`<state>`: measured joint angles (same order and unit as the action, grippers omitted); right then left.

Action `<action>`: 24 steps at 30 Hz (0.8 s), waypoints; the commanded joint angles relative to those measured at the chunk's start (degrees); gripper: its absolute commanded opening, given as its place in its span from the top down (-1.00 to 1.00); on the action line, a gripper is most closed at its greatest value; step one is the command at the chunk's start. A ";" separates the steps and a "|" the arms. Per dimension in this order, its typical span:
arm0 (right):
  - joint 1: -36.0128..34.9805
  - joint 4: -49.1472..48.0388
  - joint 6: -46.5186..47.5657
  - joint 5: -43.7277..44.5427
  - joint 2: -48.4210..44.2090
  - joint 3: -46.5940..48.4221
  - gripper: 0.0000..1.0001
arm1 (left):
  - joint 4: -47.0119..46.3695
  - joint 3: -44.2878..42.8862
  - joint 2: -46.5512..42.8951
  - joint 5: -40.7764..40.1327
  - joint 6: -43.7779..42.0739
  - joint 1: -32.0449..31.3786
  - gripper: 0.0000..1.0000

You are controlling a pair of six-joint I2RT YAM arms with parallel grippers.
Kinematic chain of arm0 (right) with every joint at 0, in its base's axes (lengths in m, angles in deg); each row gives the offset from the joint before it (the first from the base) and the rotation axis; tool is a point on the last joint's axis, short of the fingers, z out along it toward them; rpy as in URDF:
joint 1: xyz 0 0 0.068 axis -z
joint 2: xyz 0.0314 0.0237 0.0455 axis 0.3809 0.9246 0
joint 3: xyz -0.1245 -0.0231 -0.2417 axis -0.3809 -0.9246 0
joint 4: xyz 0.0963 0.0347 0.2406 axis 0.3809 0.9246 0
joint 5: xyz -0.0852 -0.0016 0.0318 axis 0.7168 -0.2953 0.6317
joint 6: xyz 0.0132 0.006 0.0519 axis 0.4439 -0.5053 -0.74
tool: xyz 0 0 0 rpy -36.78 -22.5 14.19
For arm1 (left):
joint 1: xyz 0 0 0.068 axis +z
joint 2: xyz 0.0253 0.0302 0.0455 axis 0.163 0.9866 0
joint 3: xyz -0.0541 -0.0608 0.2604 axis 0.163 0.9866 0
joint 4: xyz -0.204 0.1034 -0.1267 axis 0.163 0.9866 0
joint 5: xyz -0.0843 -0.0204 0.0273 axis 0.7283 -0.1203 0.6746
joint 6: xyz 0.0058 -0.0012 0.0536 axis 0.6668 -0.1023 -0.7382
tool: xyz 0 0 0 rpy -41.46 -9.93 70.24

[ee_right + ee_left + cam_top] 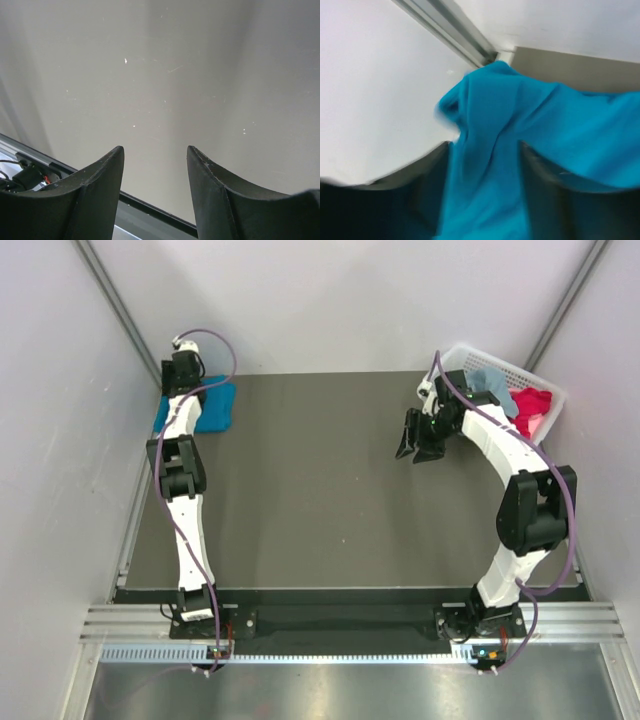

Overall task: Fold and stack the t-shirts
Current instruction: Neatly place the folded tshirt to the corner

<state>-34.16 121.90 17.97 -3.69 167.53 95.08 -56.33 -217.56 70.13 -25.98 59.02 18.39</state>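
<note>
Looks like a robotics lab test cell. Closed in by plain white panels [340, 300] on aluminium struts [115, 300]. Fitted with a dark matte tabletop [310, 500] and a cabled left arm [185, 500] and right arm [510, 450] bolted to a slotted metal rail [340, 620].

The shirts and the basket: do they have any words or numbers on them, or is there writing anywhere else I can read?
No text can be read in any view.
The teal-blue shirt: plain, no print.
The grey-blue shirt and red-pink shirt in the white basket: no print shows.
A pale patch low on the left arm: too small to tell if it bears writing.
</note>
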 commanded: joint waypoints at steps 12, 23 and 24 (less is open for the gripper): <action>-2.03 -4.61 -1.64 -1.20 -3.27 -2.83 -0.06 | -6.85 5.09 -13.18 -5.58 5.42 -3.12 -0.82; -2.12 -8.40 -2.34 0.29 -26.02 -23.92 -0.09 | 0.08 29.95 -35.23 -1.20 16.56 -21.40 -0.88; -2.20 -8.40 -2.87 0.73 -28.56 -25.59 -0.11 | 0.97 34.50 -37.51 0.04 19.19 -22.71 -0.88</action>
<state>-35.54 115.43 16.20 -3.50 146.44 72.40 -56.79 -190.15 42.32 -29.57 70.58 -0.01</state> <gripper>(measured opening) 0.548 0.939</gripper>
